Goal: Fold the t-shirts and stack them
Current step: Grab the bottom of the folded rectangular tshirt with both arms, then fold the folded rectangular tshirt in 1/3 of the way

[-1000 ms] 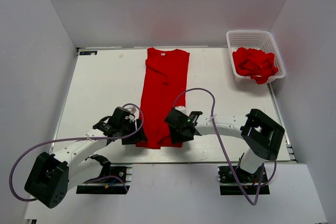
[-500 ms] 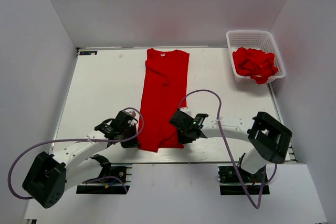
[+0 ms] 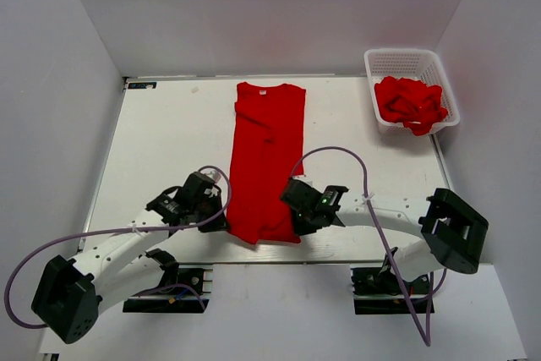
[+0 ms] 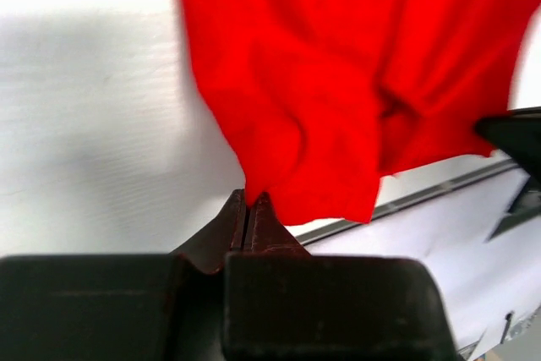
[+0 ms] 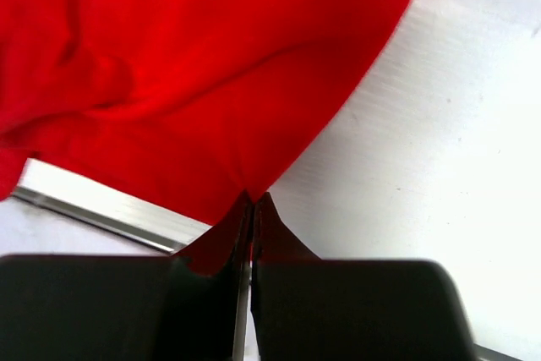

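In the far-right basket (image 3: 404,62), crumpled red t-shirts (image 3: 411,104).

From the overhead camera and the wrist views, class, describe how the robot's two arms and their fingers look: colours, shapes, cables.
The left arm and right arm are each built of white tubular links with blocky black joint housings and black bases. A thin purple-grey cable loops loosely alongside each. The wrist views show dark, wedge-shaped fingers tapering to narrow tips.
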Tool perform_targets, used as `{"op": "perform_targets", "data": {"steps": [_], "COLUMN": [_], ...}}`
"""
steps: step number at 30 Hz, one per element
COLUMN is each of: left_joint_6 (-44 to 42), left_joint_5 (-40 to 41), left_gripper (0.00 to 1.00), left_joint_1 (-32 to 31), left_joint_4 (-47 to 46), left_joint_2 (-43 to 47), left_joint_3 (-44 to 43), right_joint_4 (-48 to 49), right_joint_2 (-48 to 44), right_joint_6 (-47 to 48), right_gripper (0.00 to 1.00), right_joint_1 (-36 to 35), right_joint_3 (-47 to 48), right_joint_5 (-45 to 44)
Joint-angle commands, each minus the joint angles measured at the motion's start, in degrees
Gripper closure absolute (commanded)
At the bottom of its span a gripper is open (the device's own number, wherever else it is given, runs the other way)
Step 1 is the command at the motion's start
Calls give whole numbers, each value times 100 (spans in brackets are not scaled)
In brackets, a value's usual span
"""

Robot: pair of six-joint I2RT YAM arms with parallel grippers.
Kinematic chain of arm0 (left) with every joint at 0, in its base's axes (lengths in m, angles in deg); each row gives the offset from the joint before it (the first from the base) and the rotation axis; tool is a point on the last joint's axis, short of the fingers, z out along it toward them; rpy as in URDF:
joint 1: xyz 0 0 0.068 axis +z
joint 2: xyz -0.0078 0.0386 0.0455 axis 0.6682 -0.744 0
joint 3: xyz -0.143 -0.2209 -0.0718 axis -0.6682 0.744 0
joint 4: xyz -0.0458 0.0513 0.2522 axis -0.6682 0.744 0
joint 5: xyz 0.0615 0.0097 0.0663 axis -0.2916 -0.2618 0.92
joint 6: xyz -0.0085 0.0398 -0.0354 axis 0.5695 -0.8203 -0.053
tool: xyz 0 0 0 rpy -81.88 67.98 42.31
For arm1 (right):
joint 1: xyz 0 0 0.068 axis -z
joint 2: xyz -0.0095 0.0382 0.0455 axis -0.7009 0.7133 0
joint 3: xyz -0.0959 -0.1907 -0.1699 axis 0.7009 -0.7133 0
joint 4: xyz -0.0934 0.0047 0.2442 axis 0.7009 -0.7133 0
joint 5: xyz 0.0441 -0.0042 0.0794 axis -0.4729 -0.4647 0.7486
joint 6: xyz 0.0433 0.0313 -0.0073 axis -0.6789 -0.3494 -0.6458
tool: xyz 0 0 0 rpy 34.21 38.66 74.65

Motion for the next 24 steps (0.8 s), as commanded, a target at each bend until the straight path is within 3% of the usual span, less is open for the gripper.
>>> {"op": "perform_targets", "data": {"steps": [1,8,11,18,24], "left_joint_6": [12,64,64,-129,-314], "left_joint_5": [2,583,1012,1926,2252], "left_gripper": [100,100,100,100,100], "left_joint_1": [-17,35,106,167,404], "left_joint_4": [-15,-120,-226,-51,125], "left_joint_2": [185,-577,-1166,-2239,-2951], "left_joint_3": [-500,-1457,-1985,-3207,-4007], "right_joint_4": [-401,-1236,-1123,-842,-306], "right_joint_2": [-47,365,444,979,1218], "right_joint_6": [185,247,343,1064,1635], "right_gripper": [100,100,100,100,100], "right_joint_1": [-13,207,461,1200,1823], "right_joint_3": [527,1512,1767,2558,3005], "right_joint_5": [-135,-1232,-1558,-1805,-1560]}}
